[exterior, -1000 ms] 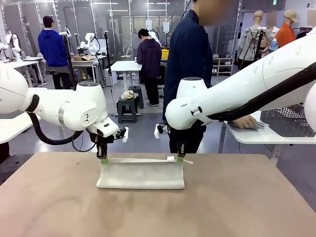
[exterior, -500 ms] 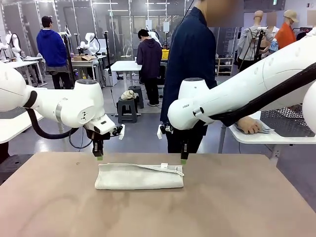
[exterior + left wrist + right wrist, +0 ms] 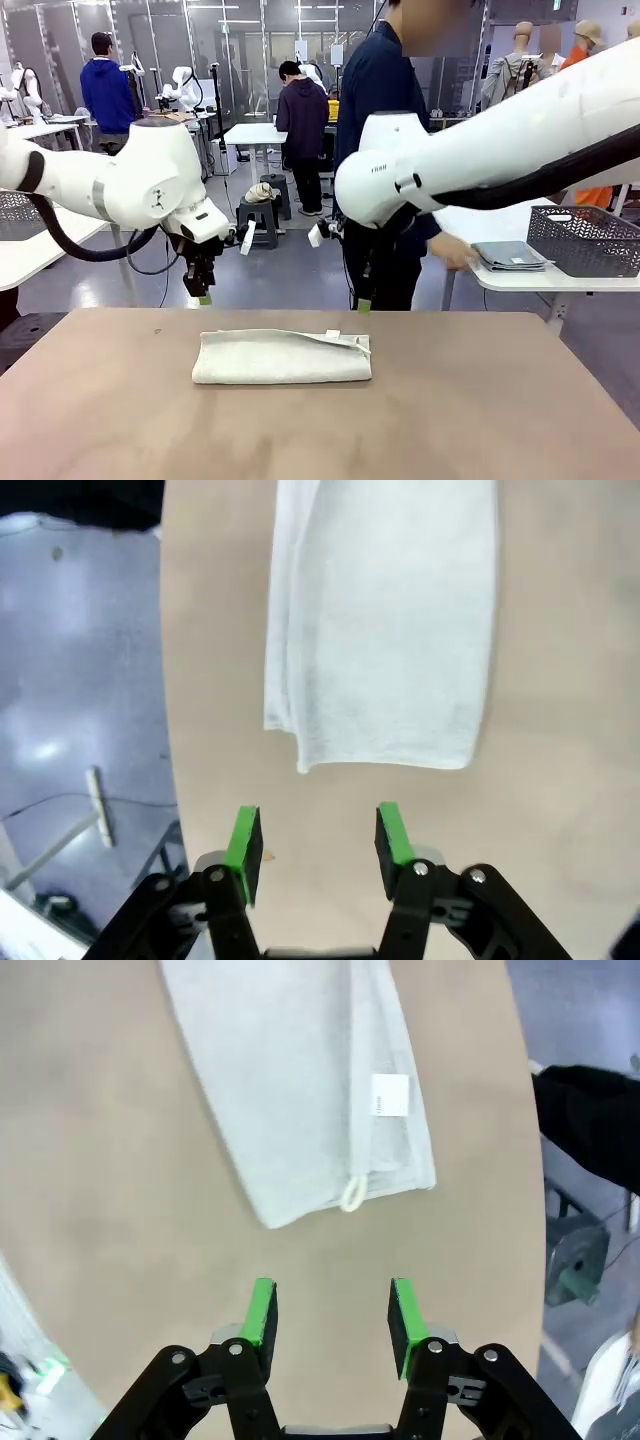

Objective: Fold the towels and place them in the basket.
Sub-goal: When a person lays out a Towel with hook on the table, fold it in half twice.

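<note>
The left fingers (image 3: 203, 292) hang above the table (image 3: 90, 400), up at about 10 o'clock from the cream-white towel (image 3: 283, 357). In the left wrist view the green pads stand apart with nothing between them, so they are released, and the towel's short end lies just beyond them at 12 o'clock.

The towel lies flat near the middle of the table, folded lengthwise into a long narrow band. Its layers are stacked along the far edge, and a small white label (image 3: 332, 335) and a corner loop (image 3: 350, 1195) sit at its right end.

The right fingers (image 3: 364, 300) hover at about 1 o'clock from the towel, clear of it. The right wrist view shows them released and empty too, with the looped end of the towel just ahead.

Farther right, at about 3 o'clock in the front view, a side table (image 3: 500, 277) carries a folded grey-blue towel (image 3: 510, 254). The person's hand (image 3: 462, 255) is at its 9 o'clock edge, and the basket (image 3: 585, 240) is just beside it at 3 o'clock. I cannot tell what is in the basket.

By my reading, the first fold of the cream towel is done. It probably needs at least one more fold, end to end, before it fits the basket. After that it has to be picked up and carried well across to the basket. The grey-blue towel is folded but lies outside the basket, so it has not been put away either.
</note>
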Controlling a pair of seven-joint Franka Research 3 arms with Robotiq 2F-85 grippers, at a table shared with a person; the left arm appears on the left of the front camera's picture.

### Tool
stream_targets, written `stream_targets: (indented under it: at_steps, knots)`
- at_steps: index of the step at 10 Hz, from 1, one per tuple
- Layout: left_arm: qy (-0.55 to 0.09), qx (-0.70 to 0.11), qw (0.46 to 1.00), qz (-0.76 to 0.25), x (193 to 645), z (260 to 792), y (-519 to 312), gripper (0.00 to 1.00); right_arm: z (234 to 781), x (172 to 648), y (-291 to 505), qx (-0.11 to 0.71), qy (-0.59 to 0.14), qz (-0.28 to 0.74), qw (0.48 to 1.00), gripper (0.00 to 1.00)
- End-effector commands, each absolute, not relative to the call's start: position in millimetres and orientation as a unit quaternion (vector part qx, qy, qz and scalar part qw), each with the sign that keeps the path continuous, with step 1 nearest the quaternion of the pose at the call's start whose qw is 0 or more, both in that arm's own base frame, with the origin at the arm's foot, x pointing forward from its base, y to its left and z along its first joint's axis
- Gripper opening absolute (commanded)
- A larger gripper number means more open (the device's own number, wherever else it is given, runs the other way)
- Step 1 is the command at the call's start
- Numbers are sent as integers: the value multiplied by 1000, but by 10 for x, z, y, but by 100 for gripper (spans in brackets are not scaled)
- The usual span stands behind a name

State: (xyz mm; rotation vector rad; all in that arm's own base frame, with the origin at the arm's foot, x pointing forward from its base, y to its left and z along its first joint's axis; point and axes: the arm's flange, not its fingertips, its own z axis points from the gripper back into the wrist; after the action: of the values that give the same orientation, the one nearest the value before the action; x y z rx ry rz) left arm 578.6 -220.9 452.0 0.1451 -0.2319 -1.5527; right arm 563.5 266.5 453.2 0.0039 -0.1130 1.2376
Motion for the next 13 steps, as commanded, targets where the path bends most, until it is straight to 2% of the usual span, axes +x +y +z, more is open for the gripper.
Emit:
stream_targets:
  at_steps: [1,2,3,6,7,9,10,13]
  knots:
    - [-149,-7,690,-709,5334,4736,-1906,59,4771,5234,2724,23,-67,442,894,57]
    - [-188,-47,687,-700,5149,4865,-1730,59,4875,5078,2746,48,-65,315,946,57]
    - [-219,-71,684,-692,5018,4936,-1564,59,4934,4959,2722,62,-78,252,962,57]
    - [-285,-137,679,-663,4772,4982,-993,59,4855,4739,2364,136,-92,118,979,57]
    - [-307,-160,663,-664,4760,4958,-828,59,4802,4694,2187,173,-116,81,975,57]
    - [-344,-206,640,-655,4710,4917,-535,59,4709,4593,2064,201,-134,69,968,57]
    - [-359,-237,625,-651,4691,4899,-434,59,4855,4813,2163,171,-88,78,978,57]
    - [-371,-269,618,-639,4637,4871,-235,59,4855,4813,2163,171,-88,78,978,57]
